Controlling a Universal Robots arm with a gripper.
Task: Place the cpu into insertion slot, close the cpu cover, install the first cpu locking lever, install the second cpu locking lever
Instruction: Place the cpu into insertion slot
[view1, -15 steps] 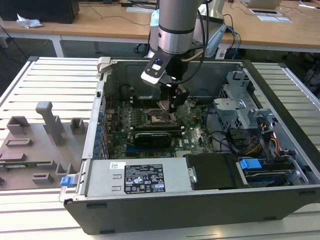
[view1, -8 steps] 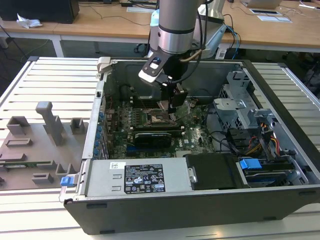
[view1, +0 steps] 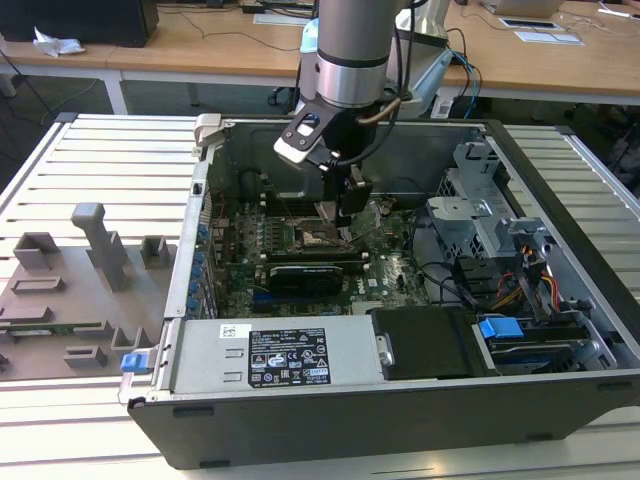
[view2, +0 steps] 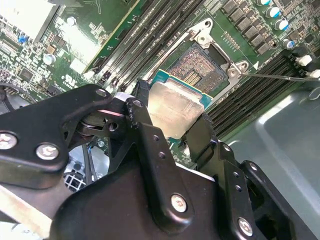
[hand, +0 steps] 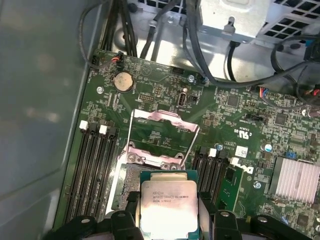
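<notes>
**cpu (hand: 167, 205) poised at open insertion slot (view2: 200, 62), mid-motherboard (hand: 240, 115)**
Chip: flat, square, silvery-grey top w/ print, green rim. It overlaps the slot, not seated; most of the pin field is exposed. Slot: dark centre, silver rim, btwn banks of long black memory slots. cpu cover (hand: 161, 137): thin silver frame w/ large window, swung up on its hinge, standing open.

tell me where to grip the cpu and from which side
By its two opposite edges, coming from above, as the gripper holds it now. The cpu is a thin flat square with a smooth metal top and no handle, and its underside must stay free to meet the slot, so fingers straddling the edges probably suit best.
</notes>
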